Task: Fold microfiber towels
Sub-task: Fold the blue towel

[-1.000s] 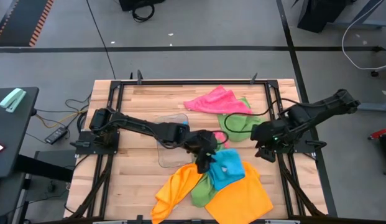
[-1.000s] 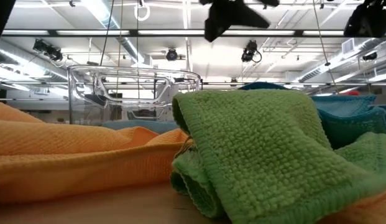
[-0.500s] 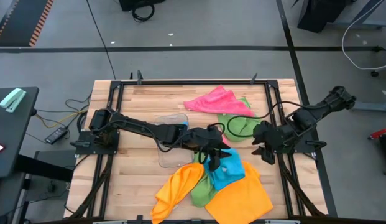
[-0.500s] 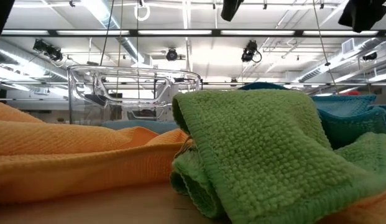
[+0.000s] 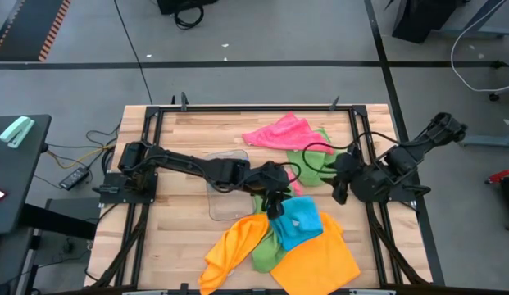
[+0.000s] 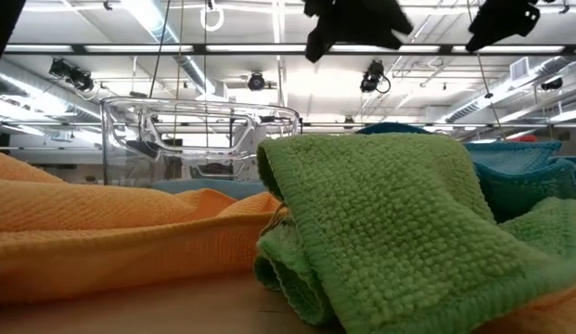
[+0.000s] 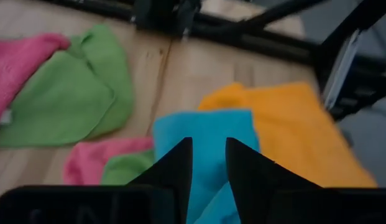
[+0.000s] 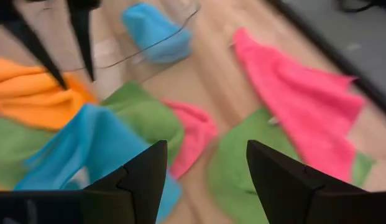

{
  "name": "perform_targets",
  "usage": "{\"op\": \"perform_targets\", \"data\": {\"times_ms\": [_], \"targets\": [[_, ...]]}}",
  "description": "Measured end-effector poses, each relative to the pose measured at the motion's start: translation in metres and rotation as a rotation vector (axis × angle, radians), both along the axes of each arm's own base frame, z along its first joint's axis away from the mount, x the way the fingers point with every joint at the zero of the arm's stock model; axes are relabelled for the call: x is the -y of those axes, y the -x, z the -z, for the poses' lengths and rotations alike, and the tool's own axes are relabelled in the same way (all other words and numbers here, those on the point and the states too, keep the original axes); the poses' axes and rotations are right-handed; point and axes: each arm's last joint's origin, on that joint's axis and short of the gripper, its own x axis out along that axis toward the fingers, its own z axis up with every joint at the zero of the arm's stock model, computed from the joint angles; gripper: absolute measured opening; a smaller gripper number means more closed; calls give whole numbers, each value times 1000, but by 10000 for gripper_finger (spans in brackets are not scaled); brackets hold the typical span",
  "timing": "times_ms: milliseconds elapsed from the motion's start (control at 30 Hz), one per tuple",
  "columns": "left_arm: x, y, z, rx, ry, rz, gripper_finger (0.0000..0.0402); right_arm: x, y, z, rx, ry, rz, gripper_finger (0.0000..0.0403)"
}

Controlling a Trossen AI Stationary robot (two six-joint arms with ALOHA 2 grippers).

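Near the table's front edge lies a heap of microfiber towels: a blue one (image 5: 300, 221) on top of a green one (image 5: 266, 251) and two orange ones (image 5: 320, 258), with a small pink one (image 7: 96, 163) beside it. A pink towel (image 5: 283, 131) and a green towel (image 5: 315, 164) lie flat farther back. My left gripper (image 7: 209, 149) hangs above the blue towel's left edge, its fingers a narrow gap apart, with nothing between them. At the table's right edge my right gripper (image 8: 205, 155) is raised and about half open, with nothing between its fingers.
A clear plastic tray (image 5: 225, 184) stands left of the heap under my left arm, with a blue cloth (image 8: 152, 28) in it. A black frame (image 5: 238, 108) runs round the tabletop. Bare wood shows at the near left (image 5: 176, 238).
My left gripper has stayed above the blue towel, tipping up for a moment and coming back down, and its fingers have drawn closer together. My right gripper has swung about its wrist from pointing down at the right edge toward the table's middle, still about half open. The towels have not moved.
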Motion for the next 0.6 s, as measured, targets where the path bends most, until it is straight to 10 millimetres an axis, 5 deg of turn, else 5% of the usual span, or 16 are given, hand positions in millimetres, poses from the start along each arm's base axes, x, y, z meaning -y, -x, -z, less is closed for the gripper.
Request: {"op": "perform_targets", "data": {"times_ms": [200,600], "targets": [[-5,2,4,-51,-46,20,103,3,-18,11,-27,18,132,229],[-1,13,15,-202,-128,88,99,-5,-51,43,-106,-341,462,229]]}}
